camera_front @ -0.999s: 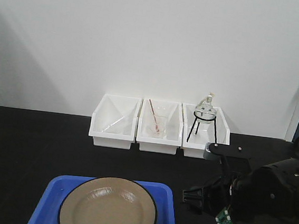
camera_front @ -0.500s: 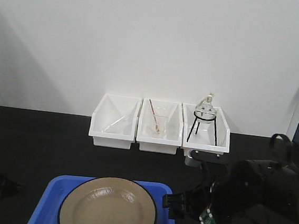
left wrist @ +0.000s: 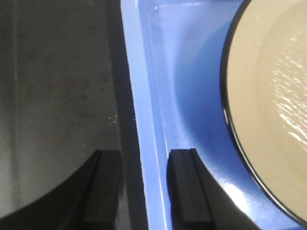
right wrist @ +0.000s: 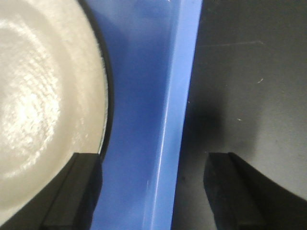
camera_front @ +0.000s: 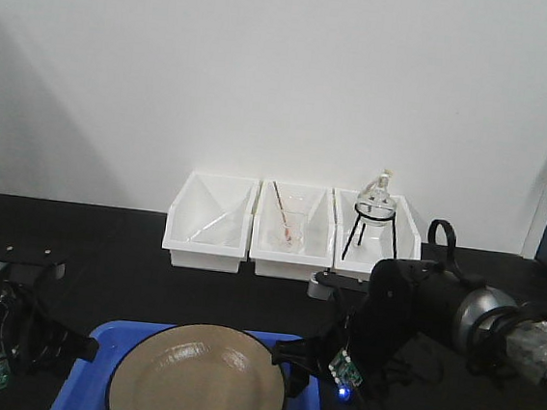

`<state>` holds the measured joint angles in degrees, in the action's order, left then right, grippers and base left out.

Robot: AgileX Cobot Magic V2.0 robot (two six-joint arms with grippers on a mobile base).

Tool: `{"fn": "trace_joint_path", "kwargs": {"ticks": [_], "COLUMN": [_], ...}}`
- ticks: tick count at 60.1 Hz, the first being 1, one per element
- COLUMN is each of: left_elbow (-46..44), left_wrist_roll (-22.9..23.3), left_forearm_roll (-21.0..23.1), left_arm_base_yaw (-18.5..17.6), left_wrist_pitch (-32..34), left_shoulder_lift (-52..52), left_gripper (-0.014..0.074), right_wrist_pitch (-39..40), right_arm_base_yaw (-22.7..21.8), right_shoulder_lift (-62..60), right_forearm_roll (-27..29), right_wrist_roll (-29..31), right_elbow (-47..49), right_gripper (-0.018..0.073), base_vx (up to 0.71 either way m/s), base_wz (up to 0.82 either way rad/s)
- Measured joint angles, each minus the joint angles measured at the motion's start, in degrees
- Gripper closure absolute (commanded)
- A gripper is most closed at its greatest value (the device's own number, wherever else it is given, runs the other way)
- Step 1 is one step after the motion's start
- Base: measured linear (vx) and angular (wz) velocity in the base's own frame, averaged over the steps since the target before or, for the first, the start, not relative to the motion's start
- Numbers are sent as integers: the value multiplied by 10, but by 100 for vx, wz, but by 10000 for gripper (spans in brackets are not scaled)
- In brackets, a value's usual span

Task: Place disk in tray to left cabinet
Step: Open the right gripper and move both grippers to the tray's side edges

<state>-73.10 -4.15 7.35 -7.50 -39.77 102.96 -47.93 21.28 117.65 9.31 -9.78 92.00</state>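
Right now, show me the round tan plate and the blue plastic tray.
Round tan plate [camera_front: 198,382], front view, its centre.
Blue plastic tray [left wrist: 141,96], left wrist view, its raised rim.

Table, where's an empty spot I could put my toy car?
Bare black table left of the white bins, and the strip between those bins and the blue tray. Crowded in front: the disk fills the tray, and the left gripper and right gripper straddle its side rims.

The front-facing view looks from the near side, slightly downward, across the table [camera_front: 105,247] to the far wall [camera_front: 267,69]. Each wrist view looks straight down, close, onto one side rim of the tray [left wrist: 141,96]; all three share the tray and the disk [camera_front: 201,377].
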Motion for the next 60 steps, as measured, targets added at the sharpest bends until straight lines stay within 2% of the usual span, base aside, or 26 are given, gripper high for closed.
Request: {"fn": "trace_joint_path", "kwargs": {"ticks": [16, 38, 60], "left_elbow": [-24, -24, -26], "left_wrist_roll": [41, 46, 47], "left_forearm_roll": [-19, -24, -23], "left_arm_base_yaw": [0, 0, 0], "left_wrist_pitch": [11, 36, 42], "left_shoulder_lift": [33, 88, 90], "left_gripper": [231, 231, 231], "right_wrist_pitch": [-8, 5, 3], "right_arm_base_yaw": [-4, -4, -5], "right_shoulder_lift": [35, 53, 26], "right_forearm_roll": [0, 0, 0], "right_wrist_roll": [-6, -5, -5], "right_elbow": [7, 8, 10], "right_gripper": [55, 55, 76], "base_vx": [0, 0, 0], "base_wz": [0, 0, 0]}}
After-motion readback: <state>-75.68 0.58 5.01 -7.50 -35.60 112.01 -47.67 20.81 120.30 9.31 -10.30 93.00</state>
